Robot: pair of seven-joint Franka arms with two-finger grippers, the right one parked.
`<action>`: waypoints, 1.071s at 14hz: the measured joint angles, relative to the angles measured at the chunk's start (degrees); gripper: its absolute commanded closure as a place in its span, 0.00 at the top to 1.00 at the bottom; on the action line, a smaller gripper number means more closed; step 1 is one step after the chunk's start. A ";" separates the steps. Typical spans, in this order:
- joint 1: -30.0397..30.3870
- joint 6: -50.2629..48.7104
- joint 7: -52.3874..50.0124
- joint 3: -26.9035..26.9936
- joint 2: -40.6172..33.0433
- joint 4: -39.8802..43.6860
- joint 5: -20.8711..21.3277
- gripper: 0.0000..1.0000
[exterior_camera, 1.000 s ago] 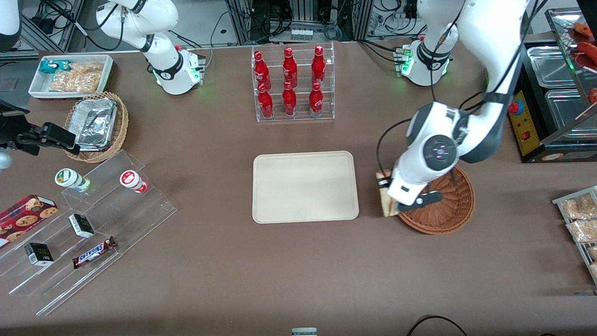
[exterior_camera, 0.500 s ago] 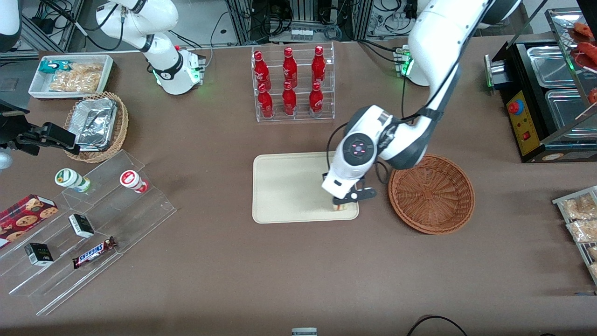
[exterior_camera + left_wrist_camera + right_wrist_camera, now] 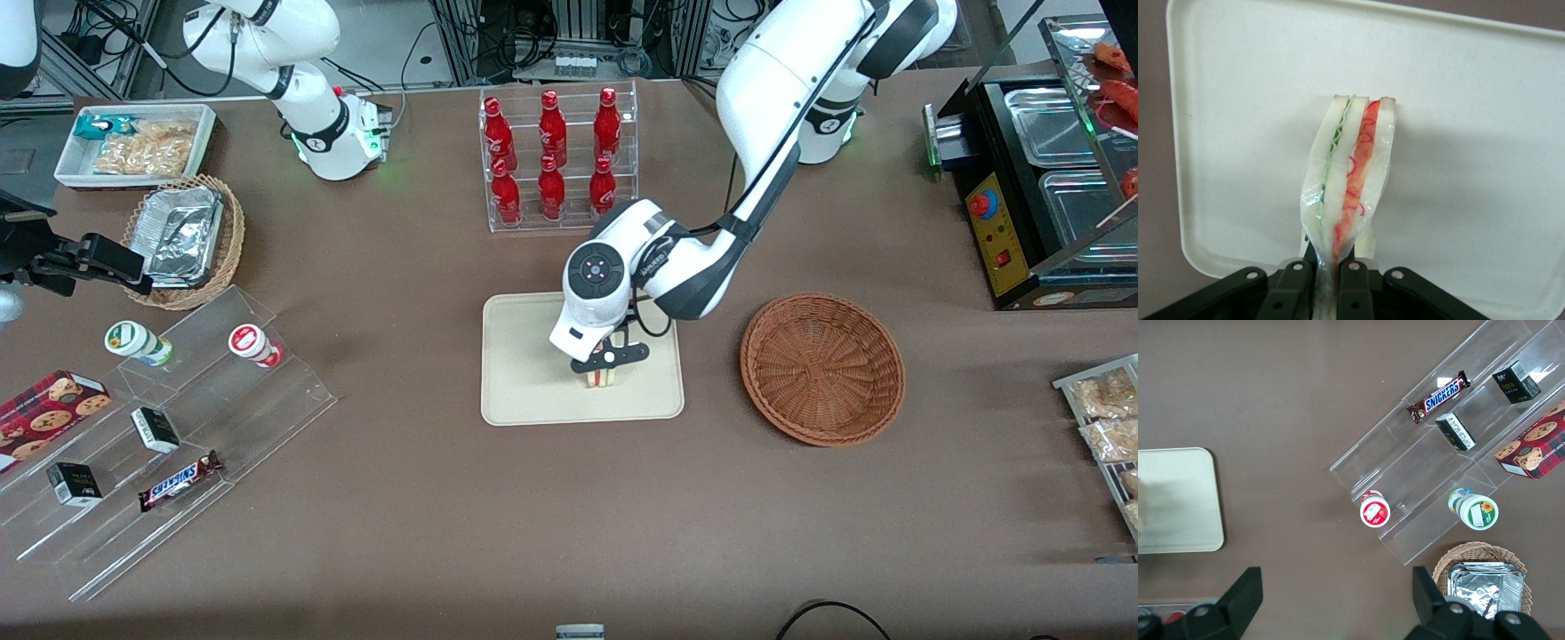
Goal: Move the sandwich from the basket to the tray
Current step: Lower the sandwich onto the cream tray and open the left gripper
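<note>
Stepped clear acrylic stand [image 3: 169, 427], toward parked arm's end, nearest the front cam: Snickers bar [image 3: 180, 481], two small dark boxes, cookie box [image 3: 49, 407], two round-lidded cups. Tray [image 3: 533, 391], table centre, cream-beige, rounded corners, low rim. Sandwich [image 3: 602, 377] over tray's nearer part, on the side toward the basket; wrapped wedge, white bread w/ green layer and pink-red layer, seen edge-on in wrist view [image 3: 1351, 173]; contact w/ tray surface can't be told. Gripper [image 3: 607, 359] directly above sandwich, over tray; fingers [image 3: 1353, 293] pressed in on the wrap at the wedge's end, pinching it. Basket [image 3: 823, 368], reddish-brown wicker, beside tray toward working arm's end, apart from it, nothing inside. Clear rack w/ six red bottles [image 3: 556, 160], farther from cam than tray. Tan wicker basket w/ foil containers [image 3: 182, 238] and white bin of snack bags [image 3: 133, 142], toward parked arm's end.
</note>
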 measured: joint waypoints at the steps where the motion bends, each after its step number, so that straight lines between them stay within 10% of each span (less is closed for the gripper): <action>1: -0.21 0.05 -0.76 0.00 0.44 0.39 0.64 0.14; 3: -0.23 0.06 -1.65 0.12 1.52 1.59 1.19 0.99; 15: -0.06 -6.87 -1.48 2.23 -5.38 5.69 2.78 1.00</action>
